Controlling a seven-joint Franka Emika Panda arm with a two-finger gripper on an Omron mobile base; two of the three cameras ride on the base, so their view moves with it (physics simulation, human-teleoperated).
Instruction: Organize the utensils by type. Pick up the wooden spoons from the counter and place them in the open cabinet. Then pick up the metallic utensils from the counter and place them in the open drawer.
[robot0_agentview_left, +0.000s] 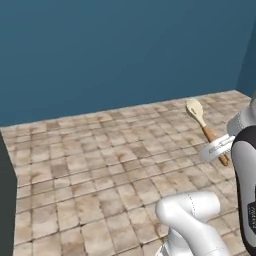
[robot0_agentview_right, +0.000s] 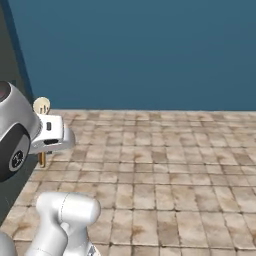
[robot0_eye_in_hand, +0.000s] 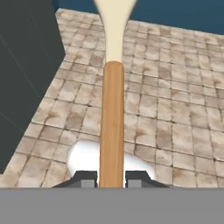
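Note:
My gripper (robot0_eye_in_hand: 111, 179) is shut on the orange-brown handle of a wooden spoon (robot0_eye_in_hand: 111, 127). The spoon's pale cream bowl points away from the hand, toward the blue wall. In the left base view the wooden spoon (robot0_agentview_left: 202, 122) is held in the air at the right, above the floor, with the gripper (robot0_agentview_left: 220, 147) on the lower part of its handle. In the right base view the wooden spoon (robot0_agentview_right: 41, 106) stands nearly upright at the left, its middle hidden by the gripper (robot0_agentview_right: 50, 135). The counter, cabinet, drawer and metallic utensils are out of view.
Brown tiled floor (robot0_agentview_left: 100, 170) stretches ahead to a plain blue wall (robot0_agentview_left: 125, 50). A dark grey panel (robot0_eye_in_hand: 22, 65) stands close on the left, and shows as a dark panel (robot0_agentview_left: 6, 200) at the left edge of the left base view.

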